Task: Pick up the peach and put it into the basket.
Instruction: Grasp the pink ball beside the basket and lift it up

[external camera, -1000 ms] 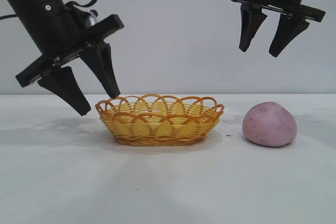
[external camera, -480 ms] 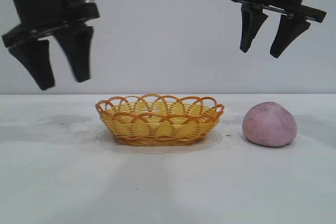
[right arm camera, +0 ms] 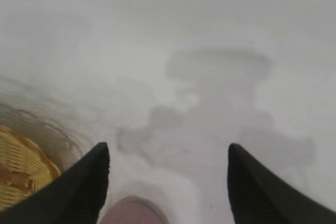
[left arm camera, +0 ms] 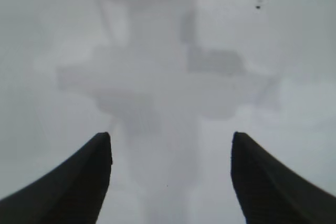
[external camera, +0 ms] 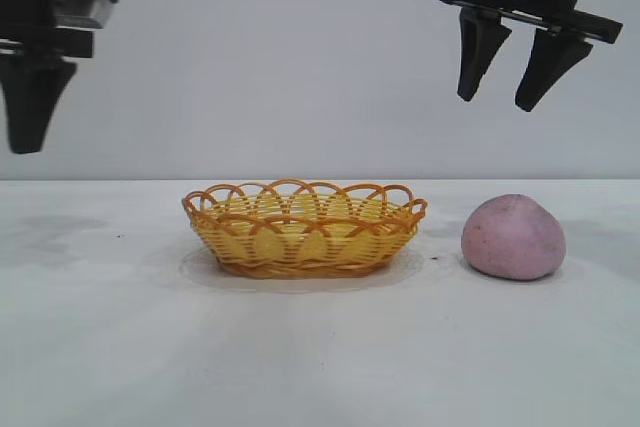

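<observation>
**Peach on the table, both grippers high and empty**

The peach (external camera: 513, 237) sits on the white table (external camera: 320, 347), at about 3 o'clock from the woven basket (external camera: 304, 228) and a short way apart from it, not touching. The basket, yellow with an orange looped rim, stands near the middle of the table with nothing pink in it.

The right gripper (external camera: 507, 72) hangs in the air at roughly 12 o'clock above the peach, well clear of it, its two dark fingers spread apart with nothing between them. From its wrist camera the fingers (right arm camera: 79, 187) frame bare tabletop, with the top of the peach (right arm camera: 134, 211) just showing between them and a piece of the basket (right arm camera: 21, 166) to one side.

The left gripper (left arm camera: 170, 148) is high at 10 o'clock from the basket, at the edge of the exterior view; its fingers stand apart over bare table, holding nothing.
</observation>
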Robot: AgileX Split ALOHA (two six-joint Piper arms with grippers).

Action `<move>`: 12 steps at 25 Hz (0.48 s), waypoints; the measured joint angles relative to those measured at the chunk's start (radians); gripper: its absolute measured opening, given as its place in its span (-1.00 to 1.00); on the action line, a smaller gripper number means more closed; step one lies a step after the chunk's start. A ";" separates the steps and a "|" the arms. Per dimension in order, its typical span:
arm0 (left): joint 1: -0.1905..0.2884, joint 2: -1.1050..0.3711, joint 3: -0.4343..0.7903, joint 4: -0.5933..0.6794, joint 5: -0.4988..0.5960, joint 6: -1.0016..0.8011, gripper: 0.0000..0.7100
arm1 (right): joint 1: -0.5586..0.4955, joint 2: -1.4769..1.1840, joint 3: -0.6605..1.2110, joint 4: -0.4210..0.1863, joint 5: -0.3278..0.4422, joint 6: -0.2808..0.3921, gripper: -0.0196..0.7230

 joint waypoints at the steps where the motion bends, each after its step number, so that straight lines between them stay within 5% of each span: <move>1: 0.026 0.000 0.000 -0.005 0.014 0.000 0.31 | 0.000 0.000 0.000 0.000 0.004 0.000 0.18; 6: 0.130 -0.015 0.005 -0.049 0.081 0.004 0.31 | 0.000 0.000 0.000 0.000 0.008 0.000 0.18; 12: 0.168 -0.177 0.132 -0.049 0.062 -0.004 0.31 | 0.000 0.000 0.000 -0.001 0.010 0.000 0.18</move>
